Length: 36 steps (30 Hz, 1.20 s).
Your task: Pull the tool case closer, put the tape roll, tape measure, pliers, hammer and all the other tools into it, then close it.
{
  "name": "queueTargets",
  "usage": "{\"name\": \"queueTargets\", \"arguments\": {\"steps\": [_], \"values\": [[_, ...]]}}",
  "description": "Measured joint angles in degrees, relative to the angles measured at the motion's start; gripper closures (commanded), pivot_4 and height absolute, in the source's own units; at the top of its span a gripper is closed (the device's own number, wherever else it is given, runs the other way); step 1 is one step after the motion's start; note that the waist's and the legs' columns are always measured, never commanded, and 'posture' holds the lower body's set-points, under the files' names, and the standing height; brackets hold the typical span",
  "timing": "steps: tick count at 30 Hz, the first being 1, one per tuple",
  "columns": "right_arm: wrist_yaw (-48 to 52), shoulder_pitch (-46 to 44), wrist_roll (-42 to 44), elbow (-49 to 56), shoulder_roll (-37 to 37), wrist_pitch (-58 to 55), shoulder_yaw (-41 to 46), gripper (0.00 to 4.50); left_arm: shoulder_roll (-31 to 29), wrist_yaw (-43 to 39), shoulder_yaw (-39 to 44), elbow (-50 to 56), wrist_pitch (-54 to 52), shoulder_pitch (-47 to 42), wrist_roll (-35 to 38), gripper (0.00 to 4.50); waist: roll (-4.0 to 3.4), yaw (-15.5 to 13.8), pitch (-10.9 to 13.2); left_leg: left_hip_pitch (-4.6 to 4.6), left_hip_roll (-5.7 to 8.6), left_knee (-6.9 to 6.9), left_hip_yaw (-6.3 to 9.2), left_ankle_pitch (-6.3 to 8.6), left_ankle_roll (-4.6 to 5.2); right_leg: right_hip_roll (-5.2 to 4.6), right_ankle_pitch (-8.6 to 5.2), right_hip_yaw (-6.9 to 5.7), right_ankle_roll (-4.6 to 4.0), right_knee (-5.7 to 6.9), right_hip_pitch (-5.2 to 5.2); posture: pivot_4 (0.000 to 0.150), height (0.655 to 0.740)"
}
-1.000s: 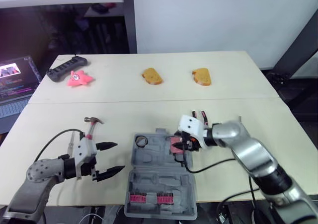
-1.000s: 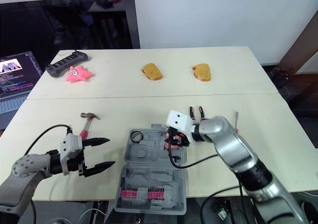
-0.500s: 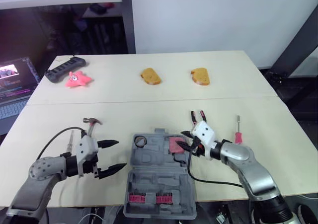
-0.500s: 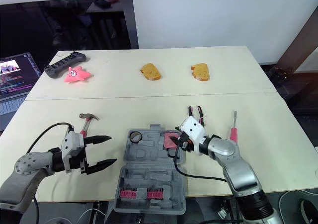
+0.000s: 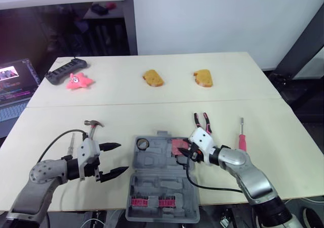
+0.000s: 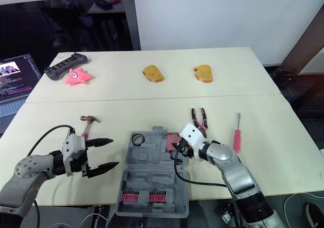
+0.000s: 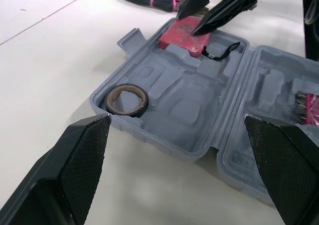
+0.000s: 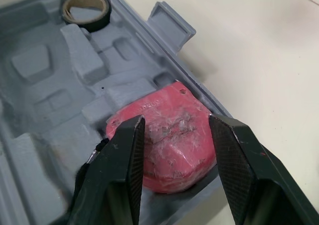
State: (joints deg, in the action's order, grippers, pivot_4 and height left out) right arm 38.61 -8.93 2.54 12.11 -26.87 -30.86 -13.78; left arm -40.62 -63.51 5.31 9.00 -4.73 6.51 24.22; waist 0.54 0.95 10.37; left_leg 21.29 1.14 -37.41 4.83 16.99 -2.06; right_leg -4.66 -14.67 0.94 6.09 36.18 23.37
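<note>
Tape measure [image 8: 167, 145] in tool case [image 8: 47, 68], right pincer [image 8: 175, 122] parted just above.

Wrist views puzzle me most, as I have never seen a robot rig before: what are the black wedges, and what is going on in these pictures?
This is a humanoid robot with two arms. The two wide pictures come from a camera on its head, looking down over a table. The two close-ups come from cameras on its wrists; the black wedges are each gripper's own two fingers. An open grey tool case lies before it, holding a tape roll and a pink tape measure. The right gripper has its fingers spread over the tape measure; whether they touch it I cannot tell. The left gripper is open and empty, left of the case. A hammer, pliers and a screwdriver lie on the table outside it.
</note>
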Motion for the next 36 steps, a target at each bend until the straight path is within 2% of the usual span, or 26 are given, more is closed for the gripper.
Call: {"name": "queueTargets", "arguments": {"steps": [8, 12, 21, 24, 27, 31, 35, 36], "values": [[-0.3, -1.9, 0.0, 1.0, 0.1, -8.8, -1.6, 2.36, -0.3, 0.0, 0.1, 0.0, 0.0, 0.2, 0.0, 0.0, 0.44, 0.0, -0.9, -0.22, 0.0, 0.15, 0.02, 0.0, 0.0, 0.0, -0.01, -0.01, -0.02, -0.04, -0.19, 0.15, 0.74], [-1.0, -2.8, 0.1, 0.9, 0.9, -13.0, -1.7, 2.36, -0.5, 0.0, 0.1, 0.0, 0.0, 0.2, 0.0, 0.0, 0.63, -0.2, -1.2, -0.9, -0.02, 0.3, 0.02, 0.01, 0.01, -0.01, -0.16, -0.01, -0.21, -0.18, -0.82, 0.15, 0.74], [-1.4, -2.5, 0.7, 1.1, 1.7, -12.4, -1.4, 2.36, -0.5, 0.1, 0.2, -2.3, 0.4, -0.7, 0.0, 0.0, 0.79, -0.1, -1.4, -0.9, -0.02, 0.32, 0.07, 0.01, 0.01, -0.01, -0.16, -0.01, -0.19, -0.17, -0.79, 0.15, 0.74], [-1.2, 0.6, 3.1, 4.4, 1.6, -11.2, 1.3, 2.36, -0.4, 0.2, 2.3, -4.3, 0.8, -1.1, 0.2, 0.0, 0.45, -0.2, -1.2, -0.73, -0.02, 0.33, 0.07, 0.01, 0.01, -0.02, -0.15, 0.03, -0.16, -0.16, -0.62, 0.15, 0.74], [-0.3, 4.3, 7.5, 12.6, -0.5, -12.0, 7.9, 2.36, -2.3, -0.1, 6.7, -8.1, 0.5, -1.6, 1.5, 0.0, 0.11, -0.2, -0.8, -0.29, -0.01, 0.25, 0.07, 0.01, 0.01, -0.02, -0.05, 0.08, 0.02, -0.06, -0.16, 0.15, 0.74], [1.1, 8.6, 11.3, 20.7, -6.4, -12.2, 19.8, 2.36, -5.6, -0.2, 13.5, -14.4, 0.8, -1.6, 2.3, 0.0, 0.11, -0.1, -0.8, -0.07, -0.01, 0.24, 0.01, 0.01, 0.01, 0.0, -0.04, 0.0, 0.02, -0.09, -0.01, 0.15, 0.74], [5.7, 19.7, 16.3, 23.9, -10.6, -11.2, 34.1, 2.36, -10.9, -1.8, 18.9, -26.2, 3.8, -0.9, 1.3, 0.0, 0.13, -0.2, -0.8, 0.04, -0.01, 0.29, -0.01, 0.01, 0.02, 0.0, -0.06, -0.04, 0.03, -0.13, 0.06, 0.15, 0.74], [7.5, 24.0, 16.4, 23.8, -11.4, -9.3, 37.8, 2.13, -12.8, -2.0, 19.8, -30.5, 5.4, -1.1, 0.4, 0.0, 0.18, -0.4, -0.7, 0.05, -0.01, 0.28, 0.01, 0.01, 0.02, 0.0, -0.08, -0.08, 0.04, -0.14, 0.05, 0.15, 0.74]]}}
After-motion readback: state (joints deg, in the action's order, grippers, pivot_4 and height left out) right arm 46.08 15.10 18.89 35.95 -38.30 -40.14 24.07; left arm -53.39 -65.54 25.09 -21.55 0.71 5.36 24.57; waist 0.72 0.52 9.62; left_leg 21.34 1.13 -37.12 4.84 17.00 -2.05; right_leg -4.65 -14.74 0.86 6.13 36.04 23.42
